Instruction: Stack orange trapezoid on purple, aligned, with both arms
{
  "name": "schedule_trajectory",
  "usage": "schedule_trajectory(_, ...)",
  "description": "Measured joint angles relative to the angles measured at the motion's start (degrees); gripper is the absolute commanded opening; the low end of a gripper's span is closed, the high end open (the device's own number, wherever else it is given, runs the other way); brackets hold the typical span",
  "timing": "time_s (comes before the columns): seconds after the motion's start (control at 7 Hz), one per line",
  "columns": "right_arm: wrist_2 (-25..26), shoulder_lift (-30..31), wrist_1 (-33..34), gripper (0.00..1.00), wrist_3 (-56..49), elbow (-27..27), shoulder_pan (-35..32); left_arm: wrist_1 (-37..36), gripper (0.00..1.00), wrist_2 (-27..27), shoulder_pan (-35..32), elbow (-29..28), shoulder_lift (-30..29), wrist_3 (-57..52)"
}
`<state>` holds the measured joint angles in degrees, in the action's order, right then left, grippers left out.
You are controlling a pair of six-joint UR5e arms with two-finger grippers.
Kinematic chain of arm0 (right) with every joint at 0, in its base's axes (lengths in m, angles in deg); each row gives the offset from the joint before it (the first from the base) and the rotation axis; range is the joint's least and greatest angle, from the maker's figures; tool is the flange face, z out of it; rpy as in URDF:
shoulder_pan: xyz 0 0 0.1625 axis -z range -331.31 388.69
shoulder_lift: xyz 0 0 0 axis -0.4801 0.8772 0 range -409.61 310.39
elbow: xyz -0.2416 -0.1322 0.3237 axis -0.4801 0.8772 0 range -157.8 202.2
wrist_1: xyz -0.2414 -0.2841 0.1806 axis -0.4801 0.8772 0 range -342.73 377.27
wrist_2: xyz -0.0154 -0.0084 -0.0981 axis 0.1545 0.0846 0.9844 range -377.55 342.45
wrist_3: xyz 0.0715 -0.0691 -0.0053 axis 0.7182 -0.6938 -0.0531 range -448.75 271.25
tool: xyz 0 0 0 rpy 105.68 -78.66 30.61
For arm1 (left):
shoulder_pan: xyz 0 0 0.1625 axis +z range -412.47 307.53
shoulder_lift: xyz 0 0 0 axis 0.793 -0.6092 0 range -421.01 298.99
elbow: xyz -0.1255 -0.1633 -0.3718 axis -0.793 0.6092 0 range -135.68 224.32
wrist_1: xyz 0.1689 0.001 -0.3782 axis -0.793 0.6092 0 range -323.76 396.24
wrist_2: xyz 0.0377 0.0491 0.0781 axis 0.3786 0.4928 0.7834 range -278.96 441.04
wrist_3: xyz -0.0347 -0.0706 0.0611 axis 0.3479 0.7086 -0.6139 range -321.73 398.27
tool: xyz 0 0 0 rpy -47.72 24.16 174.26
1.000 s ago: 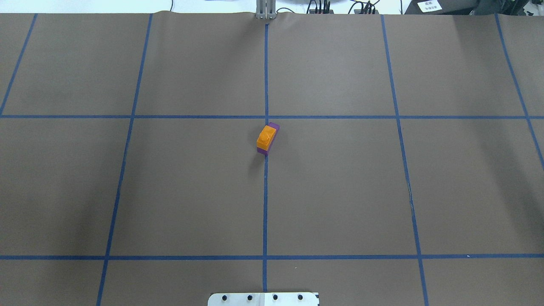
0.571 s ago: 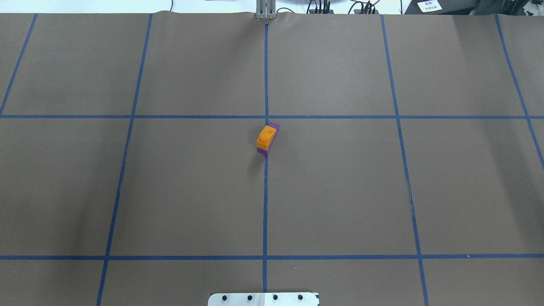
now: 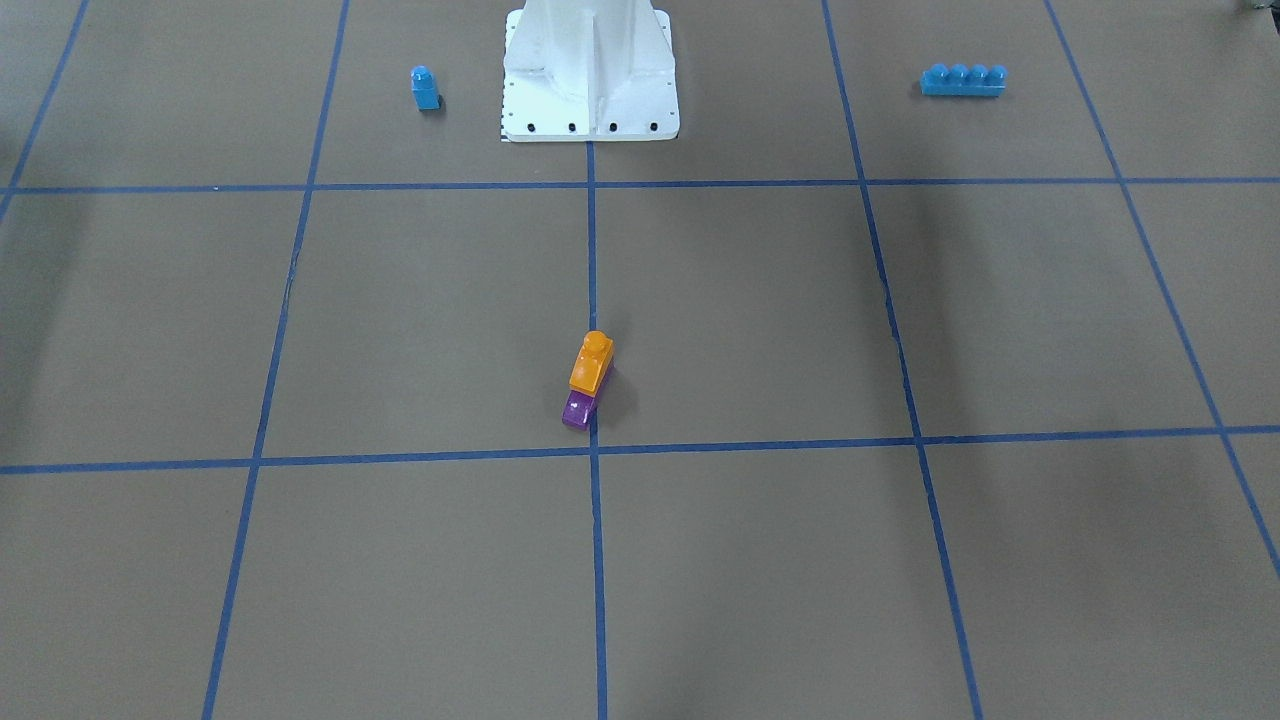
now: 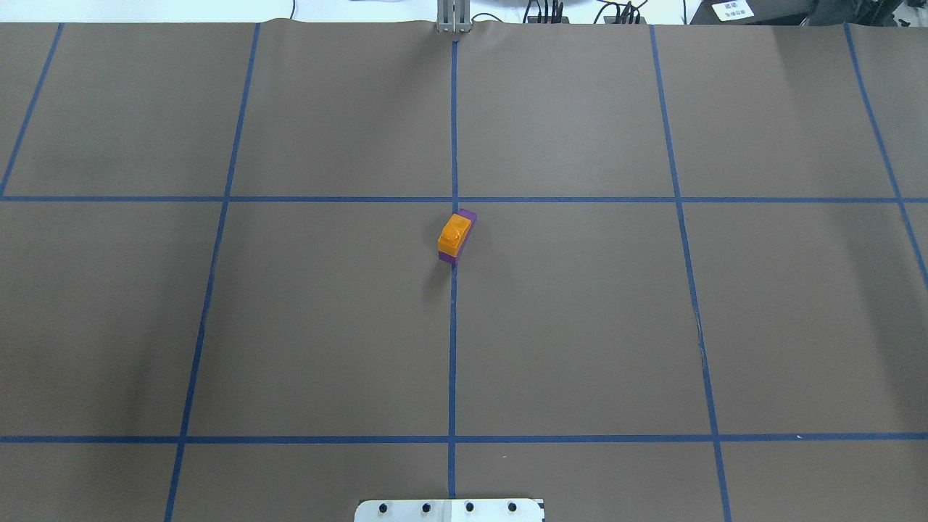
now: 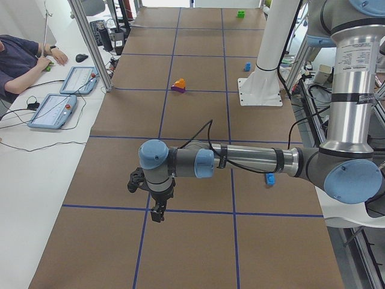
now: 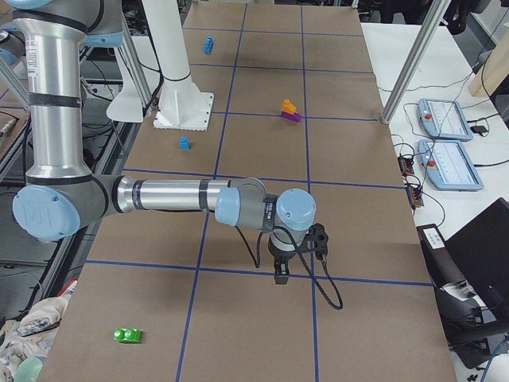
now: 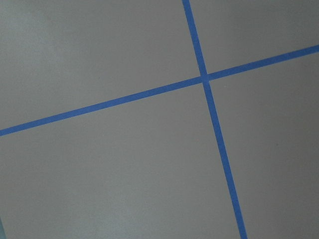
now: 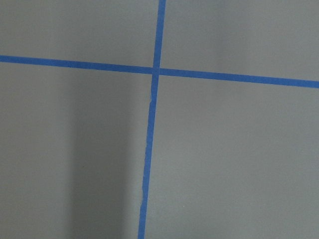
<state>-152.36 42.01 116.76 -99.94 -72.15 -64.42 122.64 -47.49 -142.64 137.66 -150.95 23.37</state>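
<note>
The orange trapezoid is sitting atop the purple brick; the left claw and right claw are hanging well away, and both are empty, though I cannot tell whether they are open or closed.

No text is legible on the worktop. A white label, well apart from the left end effector, and print on the left arm, on its upright tube high above that end effector, are too small to read.
</note>
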Motion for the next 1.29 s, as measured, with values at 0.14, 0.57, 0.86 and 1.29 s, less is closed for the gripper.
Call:
schedule_trajectory(0.14,0.0,0.1,0.0,1.0,-0.7,0.1,-0.5,0.0,1.0,0.0,0.0,0.0,0.0,-0.1)
schedule_trajectory(0.57,0.0,0.2,-0.6,1.0,-1.2,0.3,-1.2,0.1,1.0,0.0,0.1,0.0,-0.1,-0.2)
schedule_trajectory(0.86,0.1,1.0,-4.8,1.0,-0.8,1.5,-1.4,0.0,1.0,0.0,0.1,-0.1,-0.1,-0.4)
schedule_trajectory(1.29,0.0,1.1,-6.7,1.0,-0.3,2.5,-1.4,0.0,1.0,0.1,0.1,-0.2,-0.1,0.0)
